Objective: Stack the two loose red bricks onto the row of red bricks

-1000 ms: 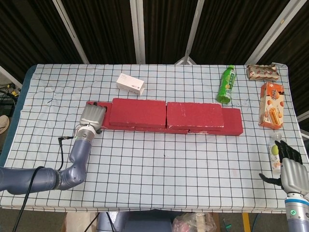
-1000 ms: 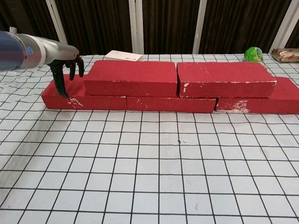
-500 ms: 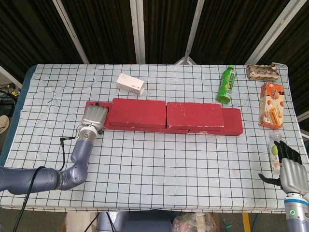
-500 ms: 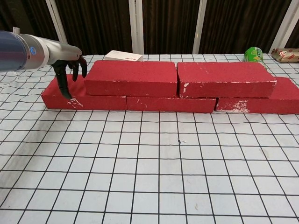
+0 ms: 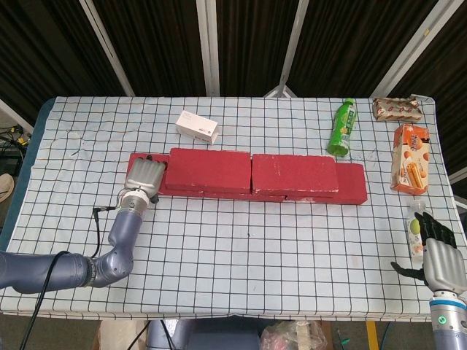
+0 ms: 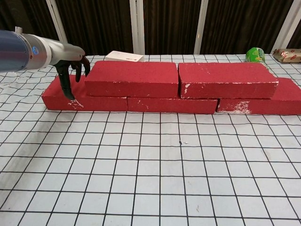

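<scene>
Left hand (image 6: 70, 63), fingers spread and pointing down, holds nothing; its fingertips hang over the left end of the bottom row (image 6: 87, 101). Right hand (image 5: 441, 257) rests loosely open and empty at the table's (image 5: 241, 255) near right corner, beside a small bottle (image 5: 416, 232). Two red bricks (image 6: 134, 79) (image 6: 225, 80) lie end to end atop the row, edges chipped white.

Lighting even and bright from overhead in both views; I see no hard glare on the checkered tablecloth (image 5: 241, 248). Backdrop at top of frame reads near black. Shadows soft and short: a thin dark band under the front edge of the brick row (image 6: 164, 104), a faint one beneath the left hand (image 6: 70, 70). Head view sharp throughout. Chest view: grid lines bow slightly toward lower corners; left arm at upper left edge is soft.
</scene>
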Controlling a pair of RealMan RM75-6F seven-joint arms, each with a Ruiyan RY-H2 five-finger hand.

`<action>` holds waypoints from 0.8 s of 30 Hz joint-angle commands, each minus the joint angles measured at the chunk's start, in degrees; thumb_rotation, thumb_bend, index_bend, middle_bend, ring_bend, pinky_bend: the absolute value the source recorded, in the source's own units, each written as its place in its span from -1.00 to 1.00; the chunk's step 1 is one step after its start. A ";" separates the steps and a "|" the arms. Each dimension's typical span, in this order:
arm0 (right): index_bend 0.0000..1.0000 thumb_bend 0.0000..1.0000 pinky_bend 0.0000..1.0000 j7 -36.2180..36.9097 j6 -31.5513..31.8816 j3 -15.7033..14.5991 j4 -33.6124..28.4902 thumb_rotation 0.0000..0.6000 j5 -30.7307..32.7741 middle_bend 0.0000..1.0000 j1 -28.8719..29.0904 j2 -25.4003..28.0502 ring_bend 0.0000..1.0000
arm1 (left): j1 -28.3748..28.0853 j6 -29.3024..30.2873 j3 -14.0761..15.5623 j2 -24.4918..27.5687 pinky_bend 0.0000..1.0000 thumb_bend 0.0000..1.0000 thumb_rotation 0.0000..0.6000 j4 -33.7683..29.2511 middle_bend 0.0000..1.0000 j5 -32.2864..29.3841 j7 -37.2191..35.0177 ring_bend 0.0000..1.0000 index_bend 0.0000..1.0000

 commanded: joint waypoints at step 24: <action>-1.00 -0.69 -1.00 0.08 0.13 0.08 -0.25 1.00 0.55 -1.00 -0.09 0.25 -1.00 | -0.50 0.03 0.09 -0.35 -0.45 -1.00 1.00 -0.41 -0.34 -0.11 0.51 -0.65 -0.39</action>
